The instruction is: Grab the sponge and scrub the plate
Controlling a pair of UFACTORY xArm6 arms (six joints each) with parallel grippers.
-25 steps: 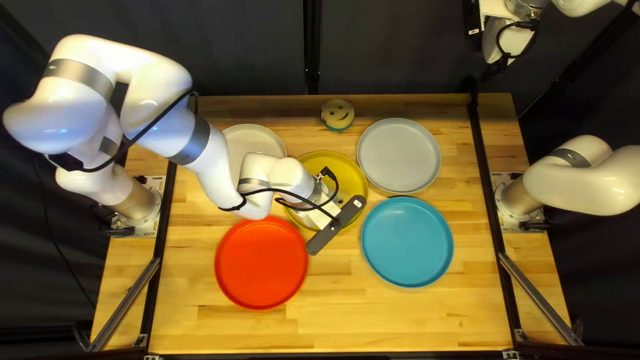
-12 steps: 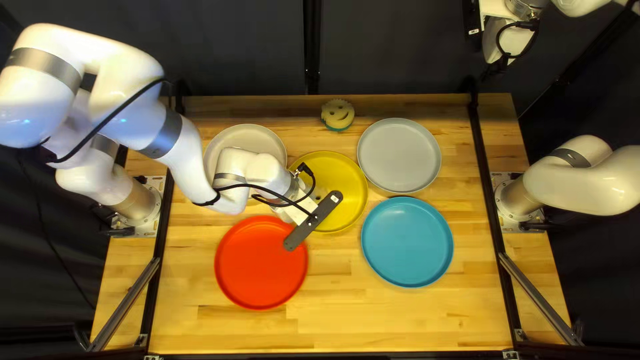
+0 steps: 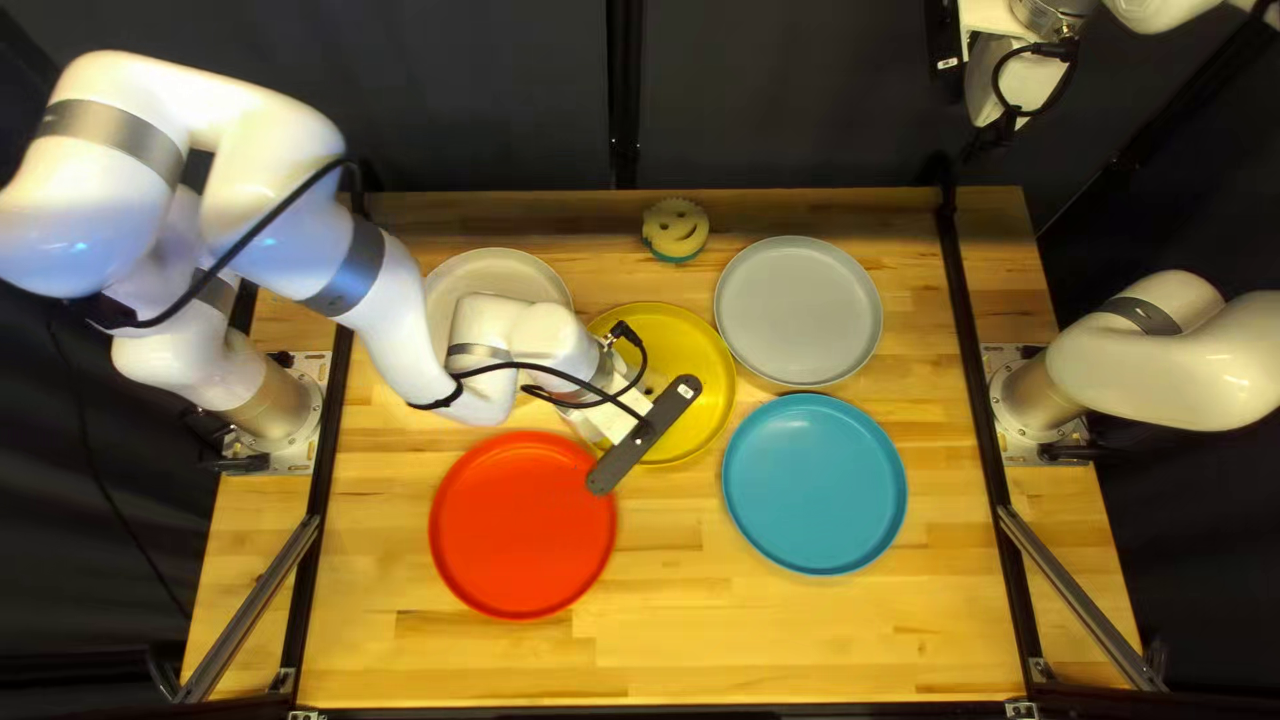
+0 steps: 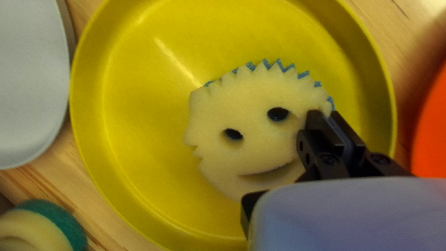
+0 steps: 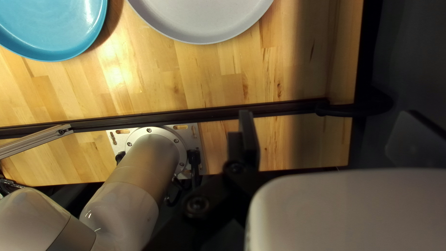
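Sponge (image 4: 251, 148) is over the yellow plate (image 4: 139, 116), its edge pinched between 2 fingers of the left gripper (image 4: 326, 113); hard scrubbing on that off-centre hold could twist it loose; right gripper (image 5: 327, 118) spread

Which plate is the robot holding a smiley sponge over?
The yellow plate, the only one that colour. My left gripper holds the smiley sponge over it; another smiley sponge sits near the table's far edge.

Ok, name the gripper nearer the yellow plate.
Left. The left gripper holds a sponge over the yellow plate; the right gripper is far off, at the top right of the top left view.
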